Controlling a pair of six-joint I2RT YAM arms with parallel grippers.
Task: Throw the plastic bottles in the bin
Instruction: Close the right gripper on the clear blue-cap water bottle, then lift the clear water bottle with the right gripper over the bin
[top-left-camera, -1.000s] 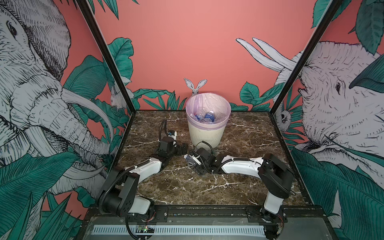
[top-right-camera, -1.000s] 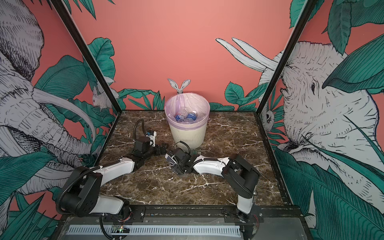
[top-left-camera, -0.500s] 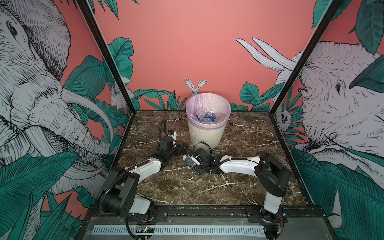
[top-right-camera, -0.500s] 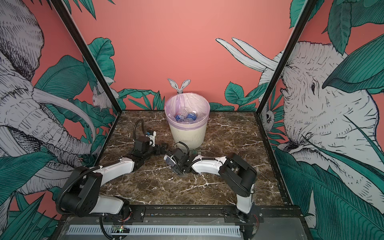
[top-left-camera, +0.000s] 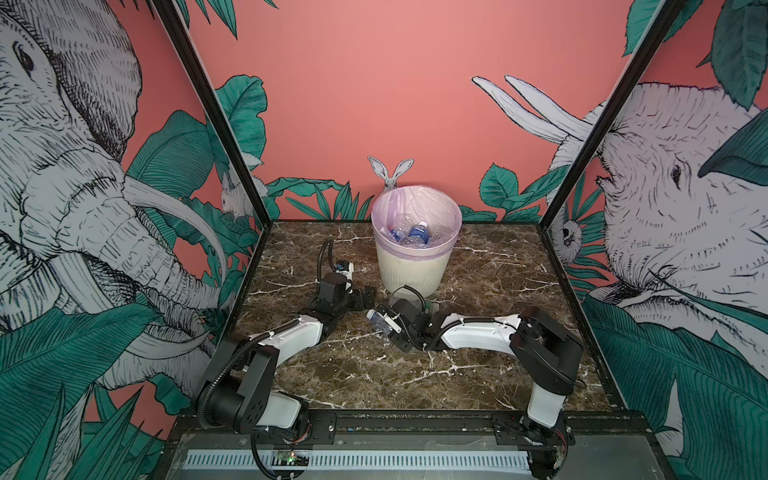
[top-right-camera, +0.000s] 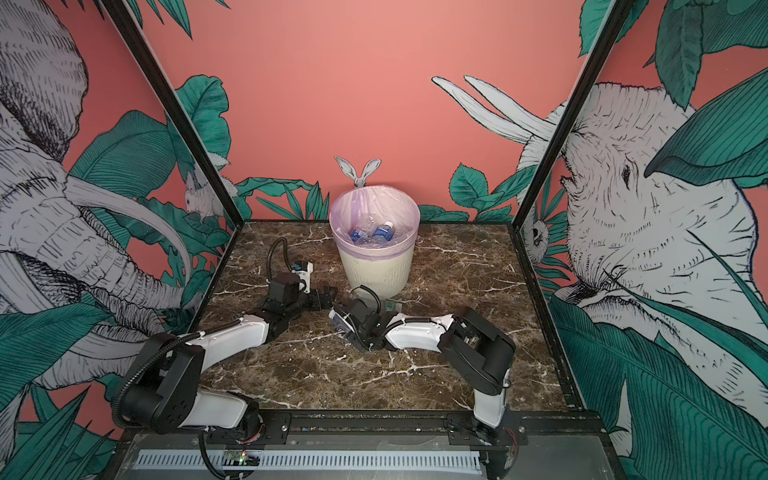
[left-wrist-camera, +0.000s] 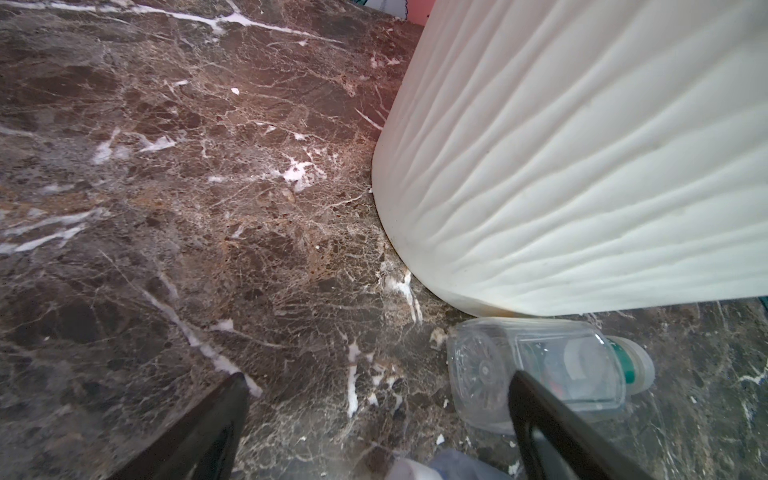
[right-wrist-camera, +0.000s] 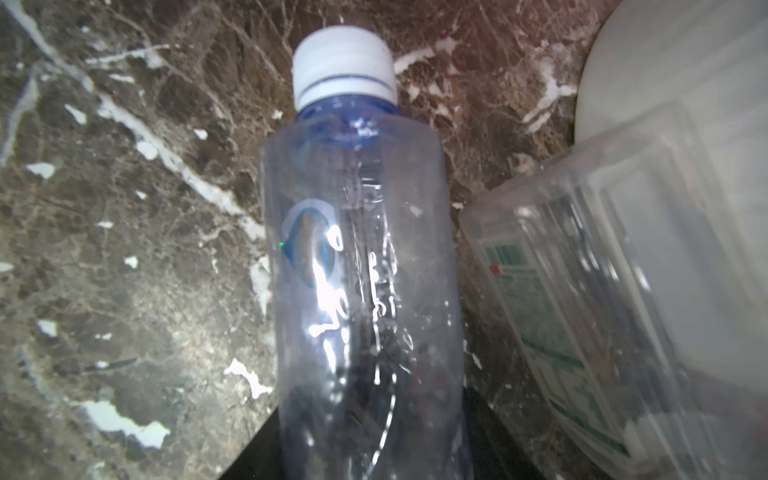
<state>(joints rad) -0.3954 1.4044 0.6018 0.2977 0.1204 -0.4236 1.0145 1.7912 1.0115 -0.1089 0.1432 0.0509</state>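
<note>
The white-capped bottle (right-wrist-camera: 357, 249) lies over the marble tabletop (right-wrist-camera: 124, 249), just beside a green-capped bottle (right-wrist-camera: 582, 291) that rests against the foot of the bin (top-left-camera: 415, 266). Only the top views show more bottles (top-left-camera: 417, 233) inside the bin. Only the right wrist view shows the right gripper (right-wrist-camera: 374, 440) closing around the white-capped bottle's sides. The left gripper (left-wrist-camera: 378, 382) stands wide, holding nothing, near the green-capped bottle.

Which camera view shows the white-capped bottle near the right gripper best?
The right wrist view: the white-capped bottle fills it, with cap and label clear. In both top views the bottle is small and partly hidden. The left wrist view shows a blurred bit at most.
</note>
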